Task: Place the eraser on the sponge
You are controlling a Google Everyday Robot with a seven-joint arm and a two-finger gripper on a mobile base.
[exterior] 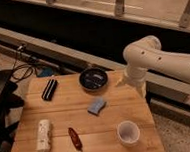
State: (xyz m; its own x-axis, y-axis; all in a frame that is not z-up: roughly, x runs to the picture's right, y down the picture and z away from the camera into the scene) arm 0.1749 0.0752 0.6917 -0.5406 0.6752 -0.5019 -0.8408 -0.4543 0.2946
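Wood makes up the table (115, 96), and all the small things lie on it. The eraser (49, 88) is the black bar with a pale stripe, and it lies flat near the far left corner. The blue sponge (96, 106) lies near the middle with its wide side up. From the sponge, the eraser is at 10 o'clock, well apart from it. Nothing sits on the sponge, so the eraser is not where the task wants it.

The eraser lies flat on its long side, so it could likely be grabbed across its thin sides. The sponge's flat top looks like a good, soft spot to set something down.

A dark bowl (93, 79) stands at 12 o'clock from the sponge. A white cup (128, 133) stands at 4 o'clock, a red thing (75, 137) lies at 7 o'clock, and a white bottle (42, 135) lies at 8 o'clock.

The white arm (162, 59) bends down at the right side of the table. The gripper (135, 84) hangs at 2 o'clock from the sponge, just beside the bowl and far from the eraser. It seems to stay there so it bumps nothing.

The gripper's end blends into the arm, but it is spread open and holds nothing. The arm is cut off at the right edge. What lies in the bowl is hard to make out. The red thing is too small to name. The bottle's lower end is cut off.
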